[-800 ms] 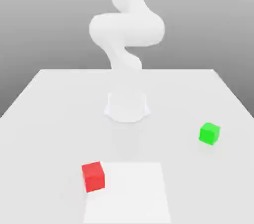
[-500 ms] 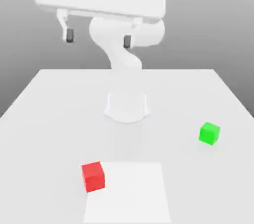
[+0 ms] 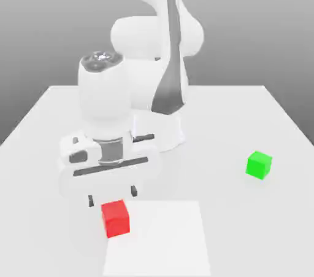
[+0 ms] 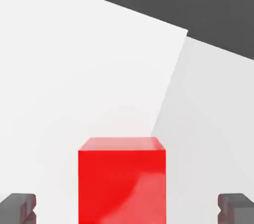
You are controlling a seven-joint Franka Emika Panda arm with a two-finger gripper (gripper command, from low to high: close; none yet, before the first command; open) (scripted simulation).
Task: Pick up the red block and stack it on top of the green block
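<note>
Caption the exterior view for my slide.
Open gripper above the red block, with the green block off to the exterior view's right.

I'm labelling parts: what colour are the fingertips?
Dark grey, best seen in the hand view.

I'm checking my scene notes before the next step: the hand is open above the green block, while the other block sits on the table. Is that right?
Not quite: the open hand is above the red block, as the exterior view shows. The other block, the green one, does sit on the table.
</note>
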